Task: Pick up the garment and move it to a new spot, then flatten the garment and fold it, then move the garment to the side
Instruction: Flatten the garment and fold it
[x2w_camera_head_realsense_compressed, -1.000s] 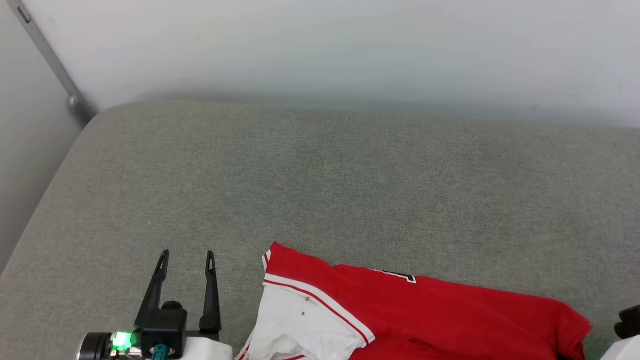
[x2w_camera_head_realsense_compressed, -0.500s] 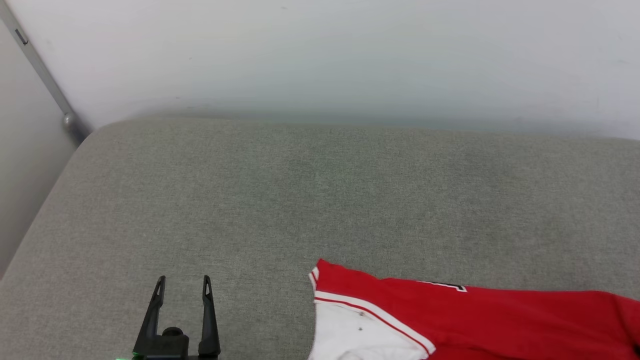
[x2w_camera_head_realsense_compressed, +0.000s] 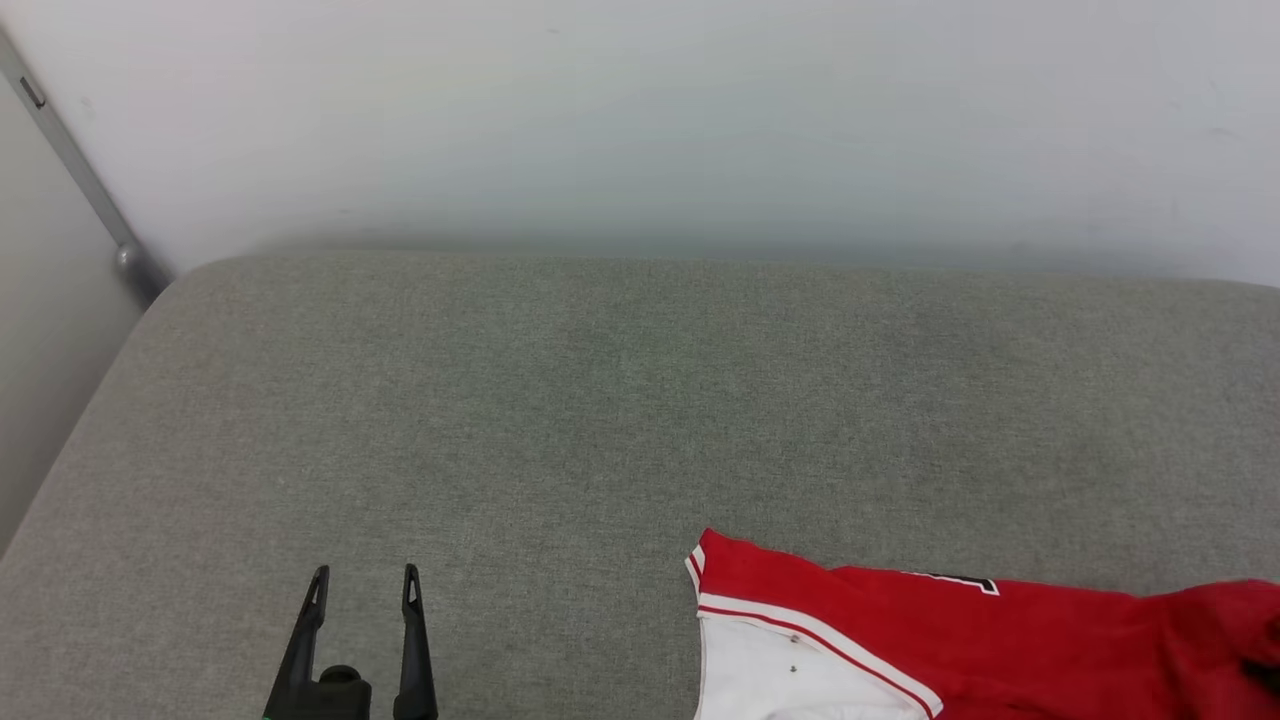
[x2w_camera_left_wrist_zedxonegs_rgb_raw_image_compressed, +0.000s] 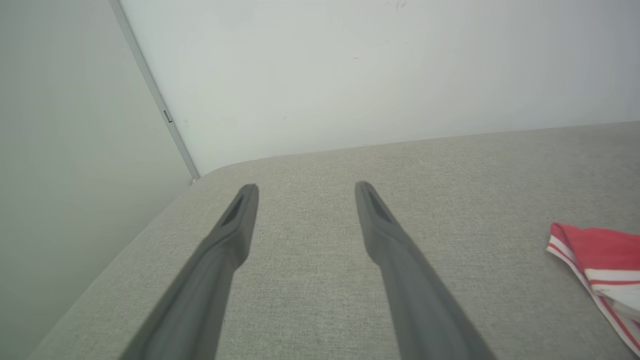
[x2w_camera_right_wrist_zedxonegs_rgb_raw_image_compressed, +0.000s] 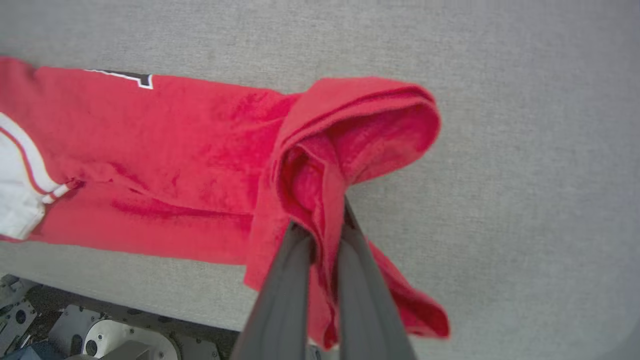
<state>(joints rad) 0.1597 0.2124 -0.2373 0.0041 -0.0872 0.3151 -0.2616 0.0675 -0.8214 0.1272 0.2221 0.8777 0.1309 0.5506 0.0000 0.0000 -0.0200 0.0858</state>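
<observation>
The garment (x2w_camera_head_realsense_compressed: 1000, 640), a red T-shirt with a white sleeve and striped trim, lies at the lower right of the grey cushion. Its sleeve end (x2w_camera_left_wrist_zedxonegs_rgb_raw_image_compressed: 600, 255) shows at the right of the left wrist view. In the right wrist view the garment (x2w_camera_right_wrist_zedxonegs_rgb_raw_image_compressed: 165, 155) stretches leftward, and its right end is bunched and lifted. My right gripper (x2w_camera_right_wrist_zedxonegs_rgb_raw_image_compressed: 322, 225) is shut on that bunched red cloth. My left gripper (x2w_camera_head_realsense_compressed: 365, 580) stands open over bare cushion, well to the left of the shirt. Nothing is between the fingers of the left gripper (x2w_camera_left_wrist_zedxonegs_rgb_raw_image_compressed: 306, 192).
A broad grey fabric cushion (x2w_camera_head_realsense_compressed: 600, 400) spreads before a white wall (x2w_camera_head_realsense_compressed: 640, 120). A slanted metal rail (x2w_camera_head_realsense_compressed: 70, 160) runs down the left corner. The cushion's left edge (x2w_camera_head_realsense_compressed: 60, 470) curves away. Robot base parts (x2w_camera_right_wrist_zedxonegs_rgb_raw_image_compressed: 100, 340) show below the cushion's front edge.
The shirt has slid to the right across the cushion, and its right end is now bunched up. The head view shifted a little. The left gripper sits lower in it, still open.
</observation>
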